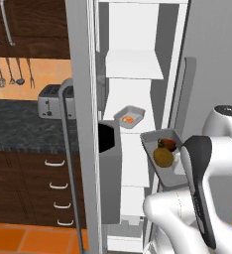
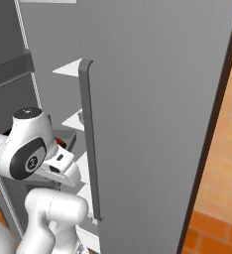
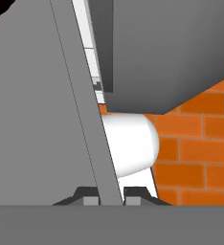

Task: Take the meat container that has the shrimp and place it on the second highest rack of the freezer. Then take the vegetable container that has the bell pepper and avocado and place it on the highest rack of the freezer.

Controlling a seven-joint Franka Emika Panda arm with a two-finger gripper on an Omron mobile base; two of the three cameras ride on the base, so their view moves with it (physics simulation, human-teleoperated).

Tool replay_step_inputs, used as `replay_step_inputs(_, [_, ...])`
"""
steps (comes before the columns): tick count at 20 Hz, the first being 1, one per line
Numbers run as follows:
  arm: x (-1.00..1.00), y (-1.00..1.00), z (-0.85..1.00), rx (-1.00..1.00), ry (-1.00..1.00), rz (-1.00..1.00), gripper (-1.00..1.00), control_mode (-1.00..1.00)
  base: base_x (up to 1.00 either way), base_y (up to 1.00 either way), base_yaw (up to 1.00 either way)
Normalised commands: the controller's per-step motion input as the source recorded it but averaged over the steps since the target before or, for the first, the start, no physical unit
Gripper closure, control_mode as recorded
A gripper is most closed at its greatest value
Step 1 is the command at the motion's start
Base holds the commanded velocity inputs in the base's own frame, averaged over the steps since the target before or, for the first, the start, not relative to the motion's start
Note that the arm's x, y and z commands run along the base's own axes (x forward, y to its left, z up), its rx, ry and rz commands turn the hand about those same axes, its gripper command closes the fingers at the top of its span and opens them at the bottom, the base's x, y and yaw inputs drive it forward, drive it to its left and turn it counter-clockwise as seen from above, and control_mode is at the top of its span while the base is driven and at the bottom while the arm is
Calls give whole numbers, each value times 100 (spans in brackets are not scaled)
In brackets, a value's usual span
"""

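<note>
We have the fingers [image 3: 105,200] pinching the rim of the vegetable container [image 1: 163,159], avocado [image 1: 162,157] and bell pepper [image 1: 167,144] inside, raised at the open freezer [image 1: 133,64]. The meat container [image 1: 130,117] with shrimp [image 1: 128,119] sits on an inner shelf [image 1: 133,125].

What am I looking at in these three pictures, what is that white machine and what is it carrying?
It is a white robot arm on a driving base, in a computer-drawn kitchen, facing an open freezer. Two pictures come from cameras on the base, behind the arm to its left and right; the third looks along the tool itself. That tool is shut on the rim of a grey tray, which holds an avocado and a red vegetable. Another tray with a shrimp already sits on a white shelf inside. A toaster stands on the dark counter to the left.
</note>
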Motion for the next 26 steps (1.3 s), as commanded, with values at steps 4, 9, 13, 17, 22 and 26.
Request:
replay_step_inputs(4, [-2,0,1,0,-3,0,100,-100,0,0,0])
replay_step_inputs(9, [0,20,11,0,-24,0,100,-100,0,0,0])
replay_step_inputs(13, [15,3,67,12,-18,-1,100,-100,0,0,0])
replay_step_inputs(17, [68,24,88,15,2,-6,100,-100,0,0,0])
replay_step_inputs(22, [77,27,86,7,7,-7,100,-100,0,0,0])
replay_step_inputs(26, [92,13,44,0,8,-6,100,-100,0,0,0])
